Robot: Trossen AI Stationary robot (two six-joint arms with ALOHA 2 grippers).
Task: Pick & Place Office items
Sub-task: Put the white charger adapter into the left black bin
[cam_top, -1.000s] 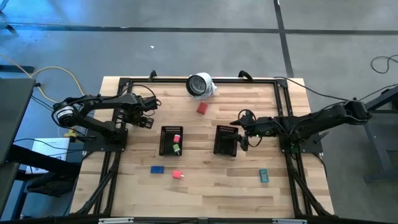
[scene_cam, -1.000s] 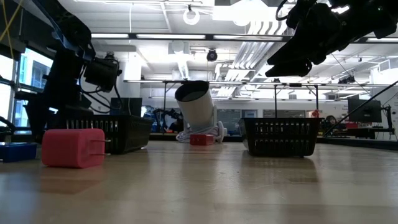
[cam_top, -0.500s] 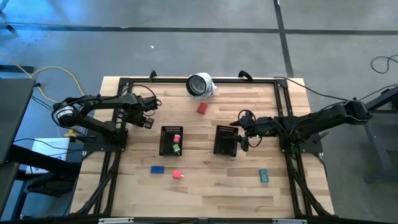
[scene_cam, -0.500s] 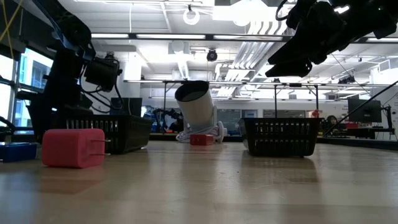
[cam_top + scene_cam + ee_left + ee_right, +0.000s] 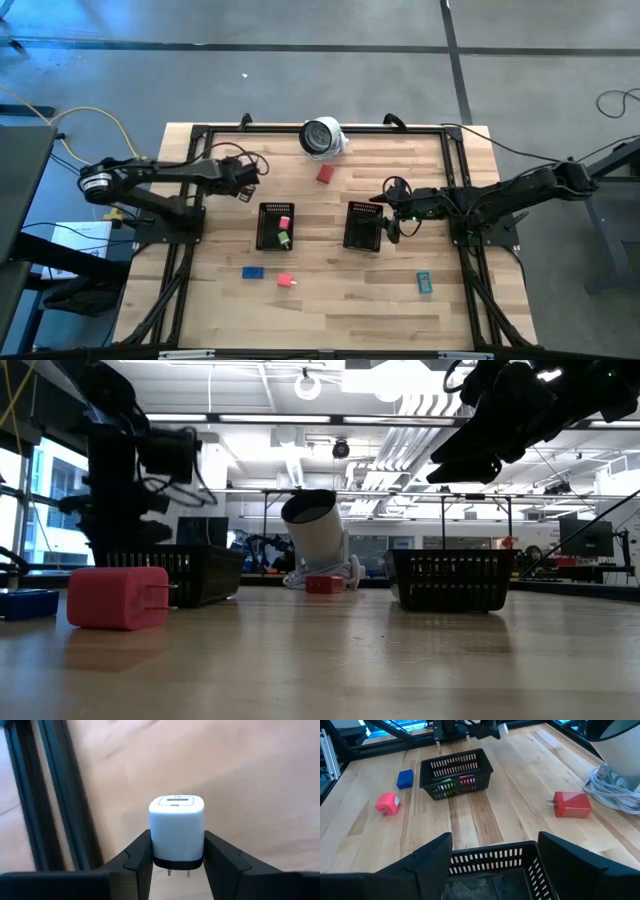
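Observation:
My left gripper (image 5: 244,181) hangs over the table's far left, beside the left black mesh tray (image 5: 276,226), shut on a white charger plug (image 5: 176,832). That tray holds a pink and a green piece (image 5: 284,231). A red piece (image 5: 325,174) lies flat on the table behind the trays. A blue piece (image 5: 252,272), a pink one (image 5: 285,282) and a teal one (image 5: 424,283) lie near the front. My right gripper (image 5: 495,865) stands open above the right tray (image 5: 363,226), with nothing between its fingers. My left gripper pinches the white plug's two opposite side walls, near its prong end (image 5: 177,856), between its two fingers (image 5: 142,855). The fingers slant down from the table's left. The plug is lifted clear of the table, its socket face away from the wrist and its prongs toward it.
A white round object with a dark face (image 5: 322,136) and its coiled cable (image 5: 612,780) sit at the far edge. A black frame rail (image 5: 55,795) runs around the table, close to my left gripper. Bare wood lies between and in front of the trays.
My left gripper has swung toward the table's back, rising a little and turning at the wrist. My right gripper has kept still.

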